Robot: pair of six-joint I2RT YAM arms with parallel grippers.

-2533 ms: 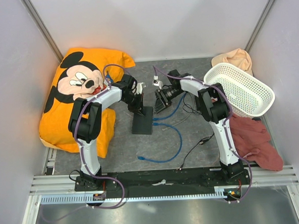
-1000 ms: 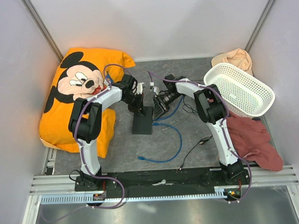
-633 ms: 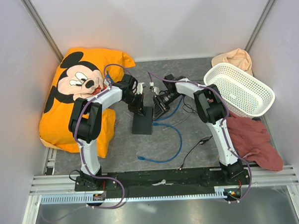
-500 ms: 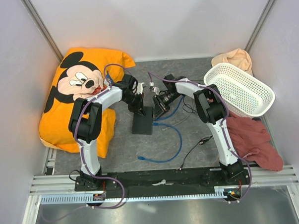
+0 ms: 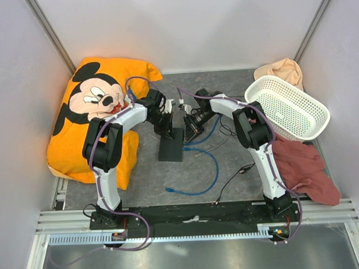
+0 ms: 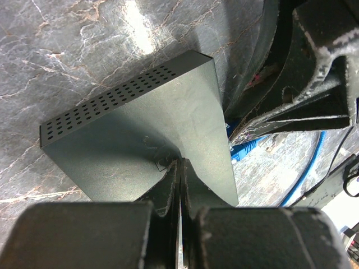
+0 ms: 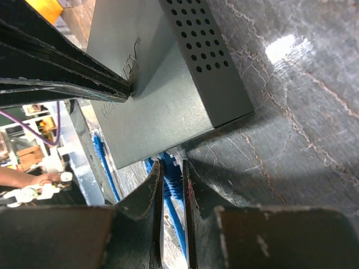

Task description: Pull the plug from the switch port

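Blue plug (image 7: 173, 188): seemingly in switch port (image 7: 162, 157), unpulled
Right gripper (image 7: 172, 166): clamped on plug
Left gripper (image 6: 178, 164): closed, pinning switch (image 6: 140, 129)

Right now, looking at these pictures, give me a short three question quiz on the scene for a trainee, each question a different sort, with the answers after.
1. True or false: the right gripper has its jaws either side of the blue plug at the edge of the switch.
2. The shut jaws of the left gripper touch the switch on its: A top face, B vented side, C port edge?
3. Fill in: the white basket stands on the robot's ___ side.
Key: 1 true; 2 A; 3 right.
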